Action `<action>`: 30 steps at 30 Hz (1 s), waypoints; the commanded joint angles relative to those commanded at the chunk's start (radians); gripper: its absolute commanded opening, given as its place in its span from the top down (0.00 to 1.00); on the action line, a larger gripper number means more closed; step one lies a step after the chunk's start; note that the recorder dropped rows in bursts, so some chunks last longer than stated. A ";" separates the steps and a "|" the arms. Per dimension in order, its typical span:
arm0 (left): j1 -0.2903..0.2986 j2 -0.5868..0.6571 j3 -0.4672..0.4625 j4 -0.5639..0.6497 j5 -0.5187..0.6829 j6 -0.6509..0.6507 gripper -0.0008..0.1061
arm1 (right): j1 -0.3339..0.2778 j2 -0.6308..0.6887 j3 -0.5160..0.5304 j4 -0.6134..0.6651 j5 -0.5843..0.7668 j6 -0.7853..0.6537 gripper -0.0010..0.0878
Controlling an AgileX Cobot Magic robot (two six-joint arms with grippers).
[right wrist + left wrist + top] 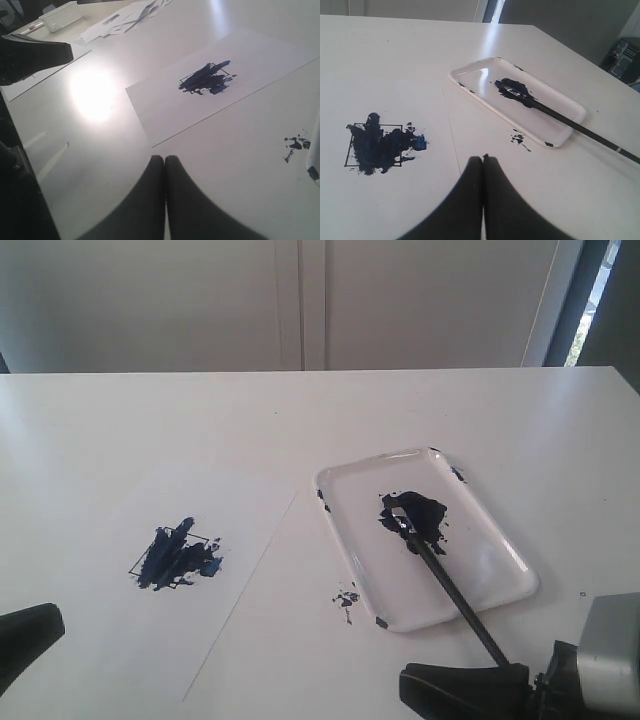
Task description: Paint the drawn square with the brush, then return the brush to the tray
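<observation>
The drawn square [175,558] on the paper is smeared with dark blue paint, also seen as the square [374,145] and the square [207,79]. The brush [455,595] lies free in the white tray [495,565], bristles on the blue blot [412,512], its handle running out over the near rim. From the left wrist I see the brush [565,119] across the tray [470,82]. My left gripper [58,622] [483,158] is shut and empty, low at the left. My right gripper [408,685] [165,158] is shut and empty, held well above the table.
The white paper sheet [150,640] lies flat left of the tray. Blue paint spatter [345,598] marks the table between paper and tray. Papers and a white box [60,15] lie on the surface beyond the left arm in the right wrist view.
</observation>
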 joint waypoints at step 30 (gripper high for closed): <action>-0.012 -0.182 0.000 0.000 0.008 0.000 0.99 | -0.002 -0.666 0.000 0.000 0.002 0.000 0.99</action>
